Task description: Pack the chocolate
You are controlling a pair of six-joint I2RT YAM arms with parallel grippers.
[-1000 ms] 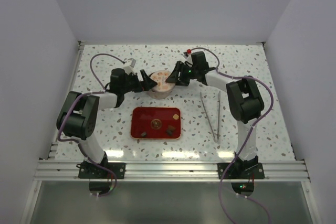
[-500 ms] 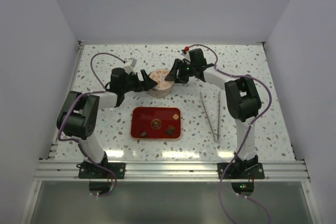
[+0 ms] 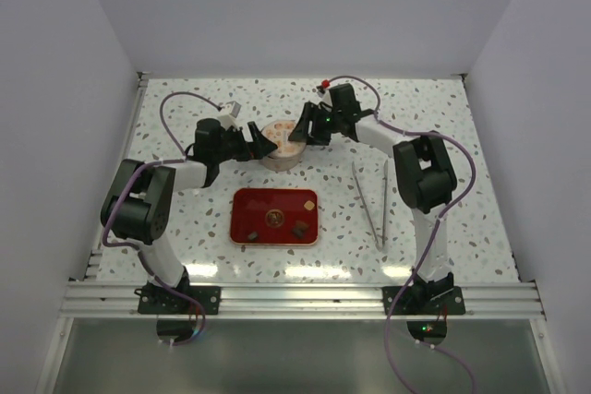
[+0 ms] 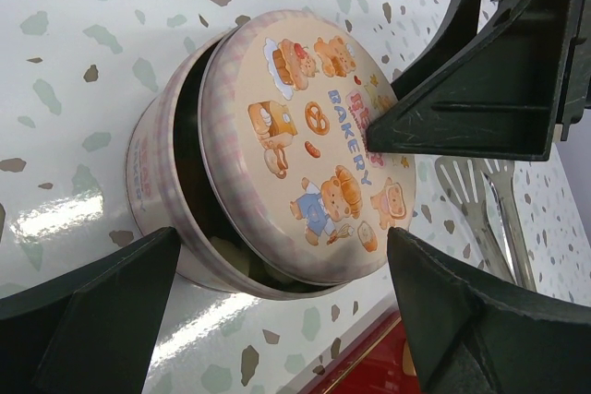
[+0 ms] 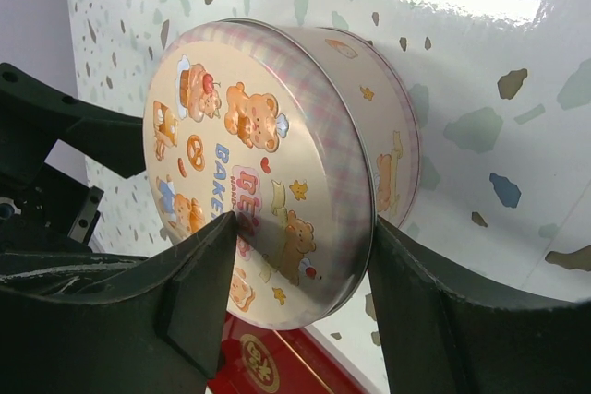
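Note:
The round bakery tin (image 3: pixel 281 149) stands at the back centre. Its lid (image 4: pixel 305 136) with bear pictures sits tilted on it, leaving a gap on the left. Pale chocolate (image 4: pixel 231 257) shows inside through that gap. My right gripper (image 3: pixel 297 134) is partly open around the lid (image 5: pixel 268 182), one finger on its face and one behind its rim. My left gripper (image 3: pixel 261 147) is open, with its fingers wide on either side of the tin's body (image 4: pixel 152 182). A few chocolate pieces, dark (image 3: pixel 300 227) and light brown (image 3: pixel 307 202), lie on the red tray (image 3: pixel 249 205).
Long metal tweezers (image 3: pixel 369 200) lie right of the tray, and their tips also show in the left wrist view (image 4: pixel 489 209). The red tray's edge shows below the tin in the right wrist view (image 5: pixel 268 366). White walls close in the table on three sides.
My right gripper has moved slightly back and left over the tin with the lid in it. My left arm has stayed in place.

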